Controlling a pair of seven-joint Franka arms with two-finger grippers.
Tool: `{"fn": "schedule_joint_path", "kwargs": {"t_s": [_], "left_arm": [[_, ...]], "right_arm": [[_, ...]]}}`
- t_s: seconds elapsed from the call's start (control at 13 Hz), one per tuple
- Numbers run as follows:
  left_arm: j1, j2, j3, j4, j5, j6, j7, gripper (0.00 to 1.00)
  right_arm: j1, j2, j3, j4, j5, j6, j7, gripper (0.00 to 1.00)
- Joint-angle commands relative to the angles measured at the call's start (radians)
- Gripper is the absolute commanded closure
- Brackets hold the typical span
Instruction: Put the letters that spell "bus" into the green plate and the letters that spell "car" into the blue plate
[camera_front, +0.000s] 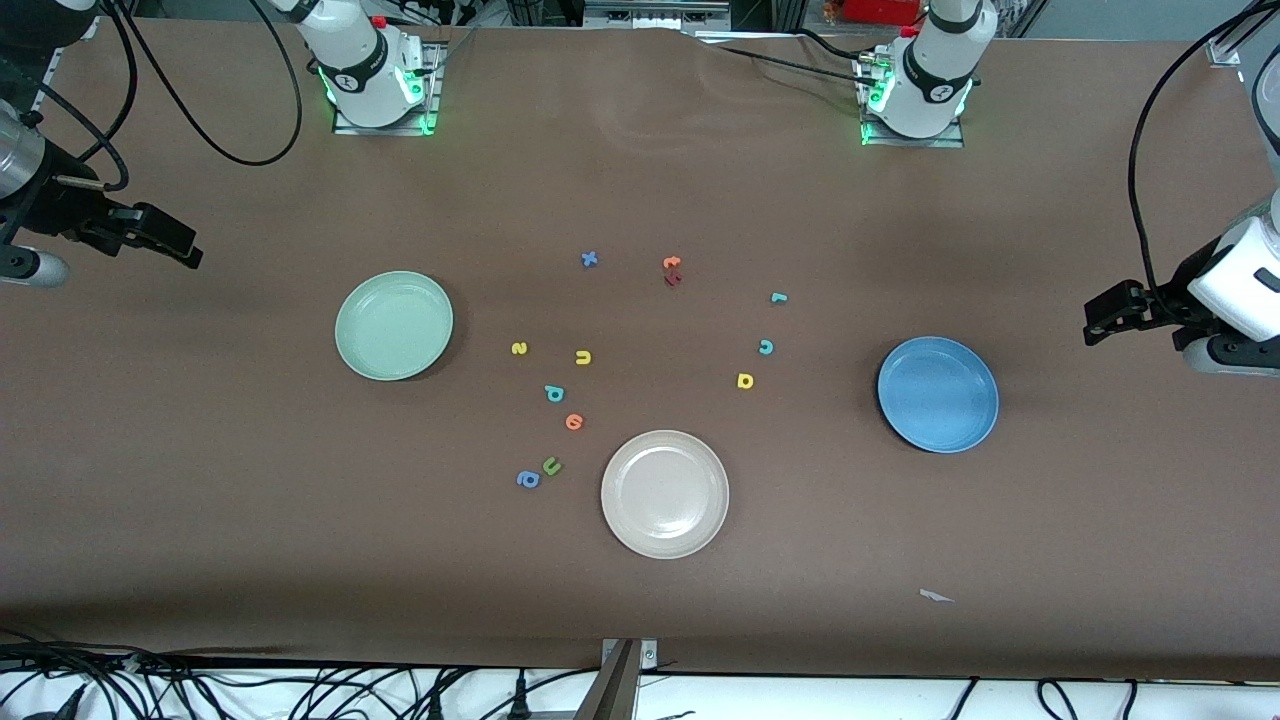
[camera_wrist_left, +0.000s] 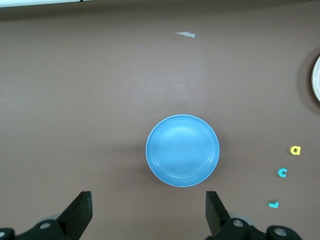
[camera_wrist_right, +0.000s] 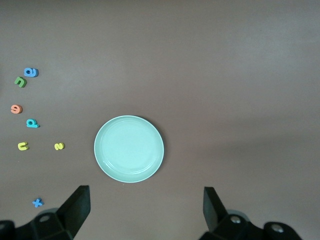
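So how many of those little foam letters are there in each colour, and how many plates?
Yellow letters: 3, the s, u and a
Teal letters: 3, at and
Blue letters: 2, at and
Orange letters: 2, at and
Red letters: 1
Green letters: 1
Plates: 3, green, cream-white and blue
Total: 12 letters, 3 plates

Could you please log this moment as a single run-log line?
phase: start | left gripper: open, waiting near blue plate | right gripper: open, waiting near green plate | plates: empty | letters: all on table
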Motion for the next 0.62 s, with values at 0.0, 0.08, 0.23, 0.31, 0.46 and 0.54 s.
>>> {"fn": "schedule_joint_path", "kwargs": {"t_s": [0.0, 0.08, 0.23, 0.31, 0.46, 0.54], "left_arm": [[0.002, -0.012, 0.002, 0.000, -0.026, 0.007, 0.027, 0.00], [0.002, -0.014, 0.002, -0.005, -0.027, 0.004, 0.028, 0.00], [0.002, -0.013, 0.003, -0.008, -0.027, 0.004, 0.028, 0.00], [0.001, -0.012, 0.002, -0.009, -0.027, 0.005, 0.028, 0.00], [0.001, -0.012, 0.002, -0.009, -0.027, 0.005, 0.028, 0.00], [0.001, -0.012, 0.002, -0.008, -0.027, 0.005, 0.028, 0.00]], "right_arm": [[0.002, -0.017, -0.002, -0.011, -0.001, 0.005, -0.003, 0.00], [0.002, -0.017, -0.002, -0.011, -0.001, 0.005, -0.003, 0.00], [0.002, -0.017, -0.002, -0.011, -0.001, 0.005, -0.006, 0.00], [0.002, -0.017, -0.002, -0.011, -0.001, 0.005, -0.006, 0.00], [0.002, -0.017, -0.002, -0.011, -0.001, 0.005, -0.006, 0.00], [0.002, -0.017, -0.002, -0.011, -0.001, 0.004, -0.006, 0.00]]}}
